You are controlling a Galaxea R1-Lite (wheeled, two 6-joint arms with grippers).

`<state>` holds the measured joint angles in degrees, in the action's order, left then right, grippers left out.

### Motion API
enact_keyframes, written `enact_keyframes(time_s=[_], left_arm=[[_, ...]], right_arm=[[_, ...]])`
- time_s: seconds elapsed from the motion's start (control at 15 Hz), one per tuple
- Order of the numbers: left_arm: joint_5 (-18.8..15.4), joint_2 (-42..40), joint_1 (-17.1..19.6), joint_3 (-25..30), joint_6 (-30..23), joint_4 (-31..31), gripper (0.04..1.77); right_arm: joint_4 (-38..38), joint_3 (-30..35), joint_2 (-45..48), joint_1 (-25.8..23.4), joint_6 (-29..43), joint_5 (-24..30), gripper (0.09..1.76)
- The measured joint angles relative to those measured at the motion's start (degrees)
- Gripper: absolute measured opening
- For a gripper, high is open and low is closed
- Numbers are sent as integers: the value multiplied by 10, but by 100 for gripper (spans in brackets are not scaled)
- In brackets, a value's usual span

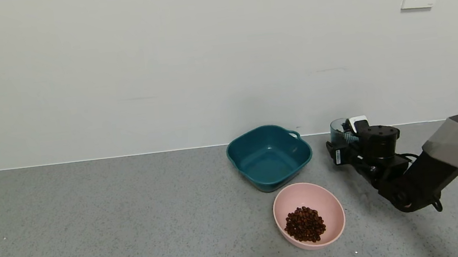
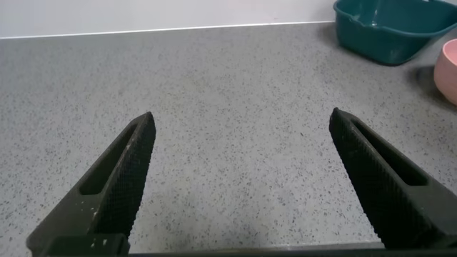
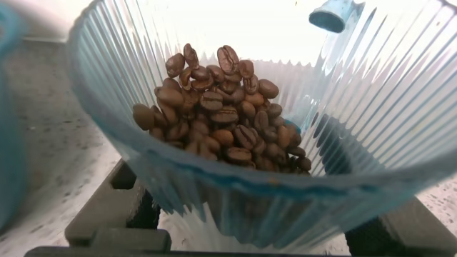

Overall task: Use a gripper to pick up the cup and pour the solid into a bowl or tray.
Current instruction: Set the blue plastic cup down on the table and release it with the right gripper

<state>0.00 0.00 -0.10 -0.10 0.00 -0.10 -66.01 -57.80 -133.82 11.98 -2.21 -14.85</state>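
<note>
My right gripper (image 1: 343,144) clenched on cup (image 1: 337,130), far right of counter (image 1: 94,227) near wall (image 1: 163,67). Cup upright between my fingers (image 3: 114,210); ribbed wall fills right wrist view. Brown beans (image 3: 221,107) heaped inside cup. Teal tub (image 1: 269,156) just beside cup, toward my left; nothing in it. Pink bowl (image 1: 308,215) nearer me, beside tub, second pile of beans in it. My left gripper (image 2: 243,185) spread wide over bare counter, holding nothing, tub and bowl edge at far corner of its view.
</note>
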Motion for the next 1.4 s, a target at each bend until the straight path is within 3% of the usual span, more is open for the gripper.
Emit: enact_keyframes(time_s=[1.0,1.4], left_arm=[[0,0,0,0,0,0,175],[0,0,0,0,0,0,175]], right_arm=[[0,-34,-41,2,-7,-10,138],[-3,-32,-43,1,-11,-9,155]])
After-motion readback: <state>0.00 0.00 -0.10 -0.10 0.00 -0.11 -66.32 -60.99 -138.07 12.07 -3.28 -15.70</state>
